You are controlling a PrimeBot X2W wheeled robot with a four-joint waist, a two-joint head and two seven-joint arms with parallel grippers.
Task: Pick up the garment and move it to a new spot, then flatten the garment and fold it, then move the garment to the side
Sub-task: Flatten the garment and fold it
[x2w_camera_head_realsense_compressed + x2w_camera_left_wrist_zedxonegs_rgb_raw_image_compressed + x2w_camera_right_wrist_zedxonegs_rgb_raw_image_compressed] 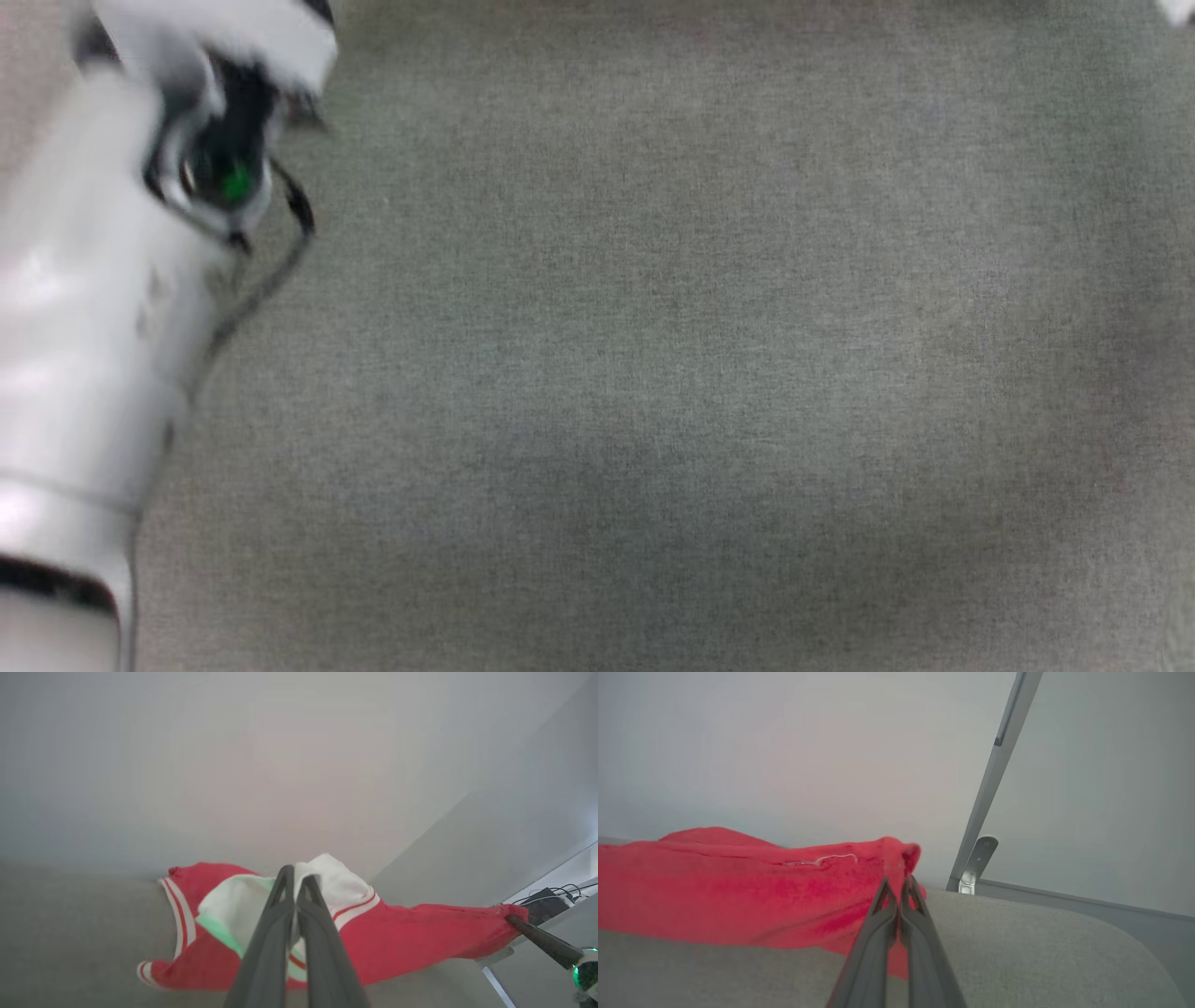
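Red garment (411, 942) taut between jaws: left jaws clamped on white sleeve (337, 883), right jaws on red edge (906, 855)

1. Forearm (84, 355): smooth, glossy white shell, ringed by a black band (47, 583) near its base.
2. Wrist joint (224, 140): dark, with a green light (235, 182) glowing inside and a thin black cable (266, 280) alongside.
3. Left pincer (295, 872) and right pincer (896, 884): each has two long, dark grey, tapering fingers.

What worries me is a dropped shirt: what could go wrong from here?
The right gripper pinches only a small corner of the garment; taut cloth might pull free. The left gripper grips a bunched white sleeve, so it may land twisted, not flat.
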